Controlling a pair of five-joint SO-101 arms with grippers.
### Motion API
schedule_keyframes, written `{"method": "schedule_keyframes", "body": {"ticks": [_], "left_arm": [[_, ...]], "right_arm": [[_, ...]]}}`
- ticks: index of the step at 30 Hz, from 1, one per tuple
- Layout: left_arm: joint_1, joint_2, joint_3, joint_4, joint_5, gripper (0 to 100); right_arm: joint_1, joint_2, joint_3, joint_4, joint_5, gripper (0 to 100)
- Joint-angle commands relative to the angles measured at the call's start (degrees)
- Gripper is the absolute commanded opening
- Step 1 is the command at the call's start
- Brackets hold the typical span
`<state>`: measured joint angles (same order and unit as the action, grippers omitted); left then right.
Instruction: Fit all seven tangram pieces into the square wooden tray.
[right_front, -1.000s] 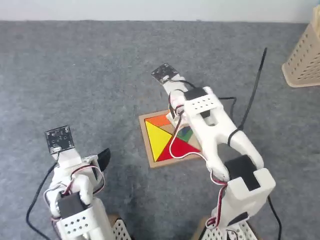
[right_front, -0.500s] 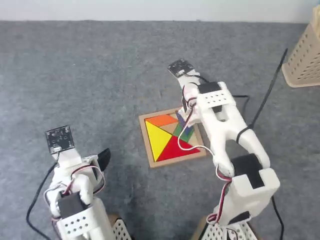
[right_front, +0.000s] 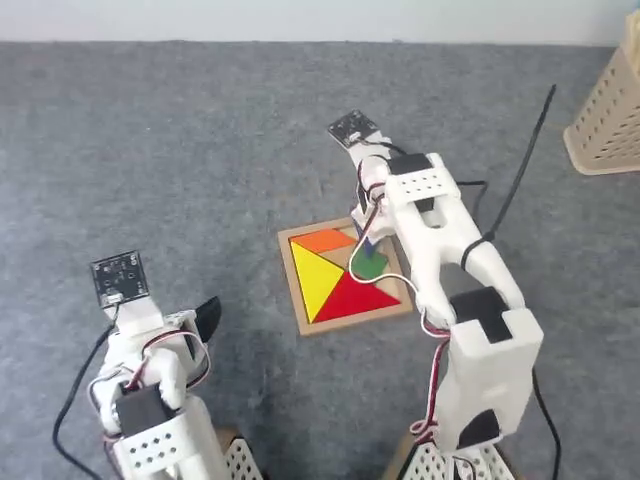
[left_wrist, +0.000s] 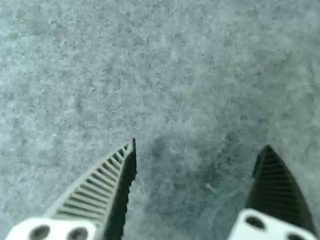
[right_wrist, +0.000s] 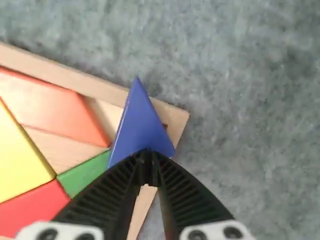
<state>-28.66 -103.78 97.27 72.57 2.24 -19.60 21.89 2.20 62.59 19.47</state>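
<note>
The right end effector (right_wrist: 148, 156) is closed on the blue triangle (right_wrist: 140, 125). Its two black fingers pinch the piece at the middle of one edge, and almost no gap is left between their tips. The triangle is at a corner of the square wooden tray (right_wrist: 75, 76). Its far point reaches over the rim toward the grey surface (right_wrist: 240, 60), and one of its corners also covers the rim. I cannot tell if the piece rests flat on the wood or is held a little above it.

Just beside the triangle, inside the tray, there is a strip of bare wood, and after it the orange piece (right_wrist: 55, 107). The green piece (right_wrist: 85, 175) is close to the fingers, touching the lower edge of the blue one. Farther in lie the yellow triangle (right_wrist: 20, 165) and the red triangle (right_wrist: 25, 210) – these two meet along one line.

In the high view the tray sits near the middle of the surface, turned a little.

The left end effector (left_wrist: 200, 145) is well apart from the tray, low over bare grey surface, with its fingers spread wide and holding nothing. A beige perforated container (right_front: 610, 110) stands at the far right edge.
</note>
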Motion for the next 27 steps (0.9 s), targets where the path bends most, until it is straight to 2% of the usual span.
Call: {"method": "schedule_keyframes", "body": {"ticks": [1,9,18,27], "left_arm": [[0.09,-0.7,-0.75,-0.09,-0.09,35],[0.09,-0.7,-0.75,-0.09,-0.09,35],[0.09,-0.7,-0.75,-0.09,-0.09,35],[0.09,-0.7,-0.75,-0.09,-0.09,35]], "right_arm": [[-0.31,0.31,-2.55,0.66,1.32,0.6],[-4.0,0.75,-2.2,0.48,10.99,0.6],[-3.38,0.57,-2.37,0.13,19.78,0.6],[0.04,0.13,-8.09,0.66,20.66,0.6]]}}
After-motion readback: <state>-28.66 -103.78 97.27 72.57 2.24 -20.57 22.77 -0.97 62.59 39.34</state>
